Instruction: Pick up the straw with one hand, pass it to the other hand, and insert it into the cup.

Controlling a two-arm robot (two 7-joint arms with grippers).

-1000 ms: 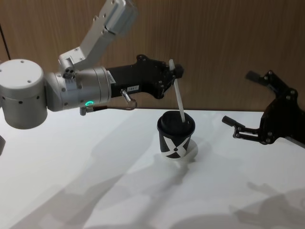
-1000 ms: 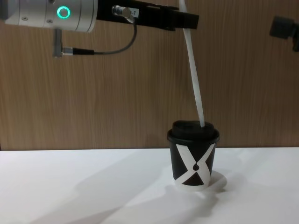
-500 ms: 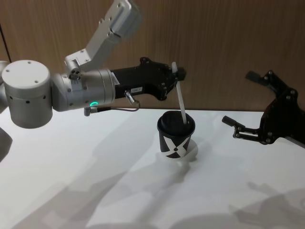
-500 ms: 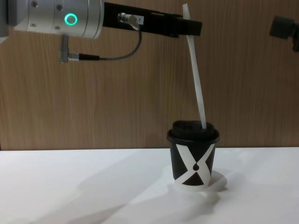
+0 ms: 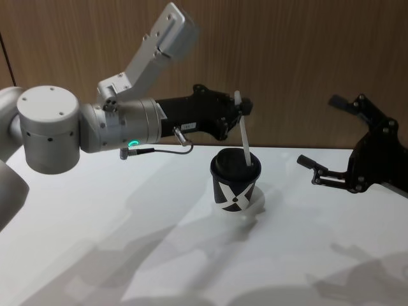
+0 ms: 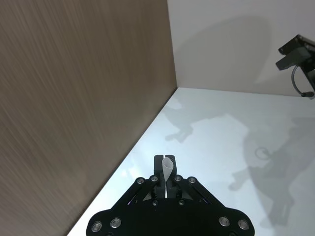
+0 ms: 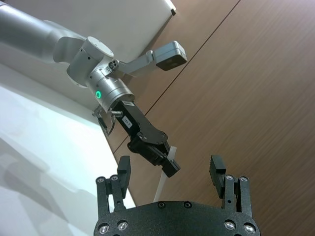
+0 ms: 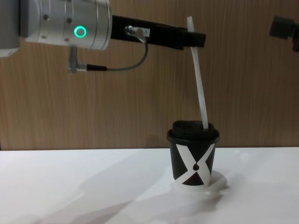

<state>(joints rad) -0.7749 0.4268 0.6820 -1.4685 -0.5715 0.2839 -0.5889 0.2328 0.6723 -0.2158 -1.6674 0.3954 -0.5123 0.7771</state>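
Left claw (image 5: pixel 241 108): I've got it clamped on the straw's (image 5: pixel 243 135) top.
Straw: tilted, its tip in the cup's (image 5: pixel 234 183) lid.
Right claw (image 5: pixel 331 135): wide open, empty, well right.

The left arm reaches across from the left, its silver wrist glowing with a green ring. Its long black left claw (image 5: pixel 240 108) is pinched tight. The right claw (image 5: pixel 331 137) waits off to the right, fingers spread wide.

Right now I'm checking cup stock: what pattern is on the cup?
Black cup with a large white X and a small black drop mark; clearest in the chest view.
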